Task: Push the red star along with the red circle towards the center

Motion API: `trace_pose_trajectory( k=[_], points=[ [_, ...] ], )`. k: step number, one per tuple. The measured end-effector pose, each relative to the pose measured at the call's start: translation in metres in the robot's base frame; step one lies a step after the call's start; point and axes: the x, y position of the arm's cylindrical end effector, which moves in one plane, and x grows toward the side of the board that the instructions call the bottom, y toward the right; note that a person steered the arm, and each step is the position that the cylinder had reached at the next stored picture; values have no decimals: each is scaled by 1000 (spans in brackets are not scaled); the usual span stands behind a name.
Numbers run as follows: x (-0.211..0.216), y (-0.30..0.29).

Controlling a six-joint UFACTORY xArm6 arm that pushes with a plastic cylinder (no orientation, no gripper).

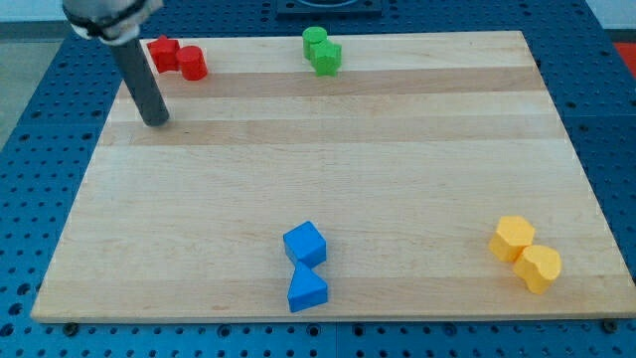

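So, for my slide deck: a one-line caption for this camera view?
My tip rests below-left of the touching red star and red circle at the board's top-left corner.

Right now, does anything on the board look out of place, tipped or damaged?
Nothing stands out. The blocks sit in four tidy pairs: red, green, blue and yellow. My tip rests below-left of the red pair.

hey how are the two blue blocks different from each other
The blue cube sits nearer the view's top; the blue triangle lies just below it. The blue cube shows square faces, while the blue triangle tapers to a point. Both share the same blue and touch, near the board's bottom edge, far from my tip.
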Motion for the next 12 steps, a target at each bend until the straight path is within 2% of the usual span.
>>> trace_pose_trajectory(
  k=[2,3,5,6,7,9,12],
  points=[
    [-108,-51],
    [-113,-51],
    [-150,-33],
    [-149,-33],
    [-129,-32],
    [-125,-25],
    [-150,21]
  ],
)
